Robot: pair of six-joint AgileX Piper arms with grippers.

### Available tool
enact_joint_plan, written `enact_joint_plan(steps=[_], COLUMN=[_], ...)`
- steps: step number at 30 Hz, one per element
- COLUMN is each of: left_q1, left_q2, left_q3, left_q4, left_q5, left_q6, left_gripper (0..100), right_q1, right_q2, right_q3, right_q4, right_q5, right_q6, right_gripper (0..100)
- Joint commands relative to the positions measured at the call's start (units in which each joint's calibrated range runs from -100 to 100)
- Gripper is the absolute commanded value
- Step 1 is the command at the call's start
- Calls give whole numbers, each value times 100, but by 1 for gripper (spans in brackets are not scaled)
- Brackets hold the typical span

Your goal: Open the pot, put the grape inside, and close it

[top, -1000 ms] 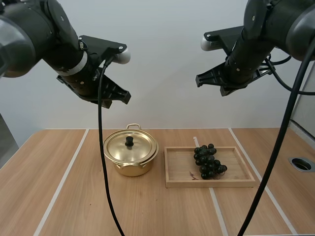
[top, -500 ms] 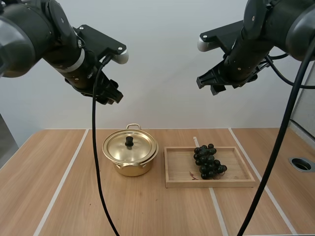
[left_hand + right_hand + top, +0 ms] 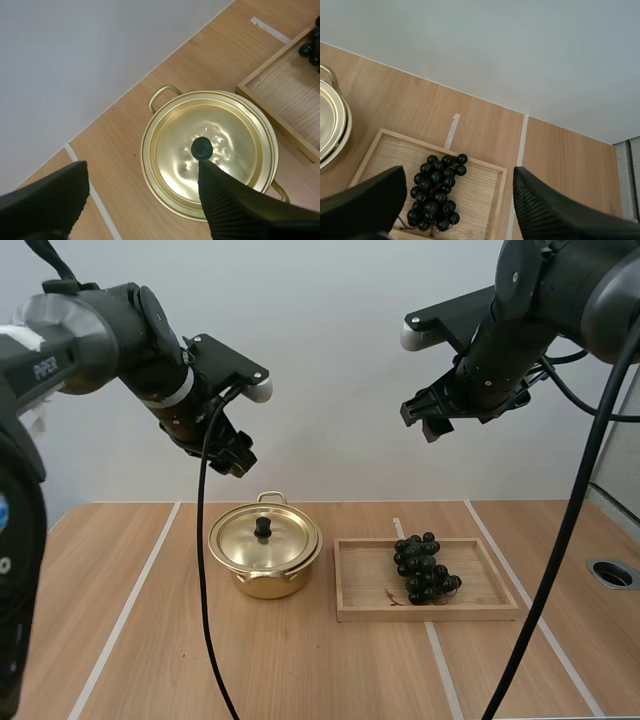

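Observation:
A gold pot (image 3: 265,558) with its lid on, black knob (image 3: 263,528) upright, stands on the table left of centre. A bunch of dark grapes (image 3: 425,568) lies in the wooden tray (image 3: 430,616) to its right. My left gripper (image 3: 236,454) hangs high above and behind the pot; in the left wrist view my left gripper (image 3: 142,172) is open and empty over the lid (image 3: 220,135). My right gripper (image 3: 425,422) hovers high above the tray; in the right wrist view my right gripper (image 3: 457,175) stands open, empty, over the grapes (image 3: 434,195).
The pot and tray (image 3: 375,145) sit a small gap apart on the wooden table, crossed by white stripes (image 3: 125,615). A round hole (image 3: 612,574) lies near the table's right edge. The pot's rim (image 3: 330,120) shows beside the tray.
Both grippers went from shut to open. My left arm swung lower and toward the pot. My right arm barely shifted.

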Motion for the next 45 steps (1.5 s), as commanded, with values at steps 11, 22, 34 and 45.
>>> enact_joint_plan(steps=[11,22,34,45], left_q1=[-672,-772,-772,-772], left_q2=[810,1482,2016,2215], left_q3=[-44,-44,-44,-44], left_q4=[-281,587,562,664], left_q5=[-518,-835,-815,-472], left_q6=[-114,-641,-674,-784], left_gripper=[100,100,100,100], right_q1=[8,8,8,8], right_q2=[-25,-25,-25,-25], right_q3=[7,7,7,7], right_q4=[229,229,229,229], right_q5=[21,41,26,7], right_q6=[-50,-61,-59,-59], right_gripper=[100,100,100,100])
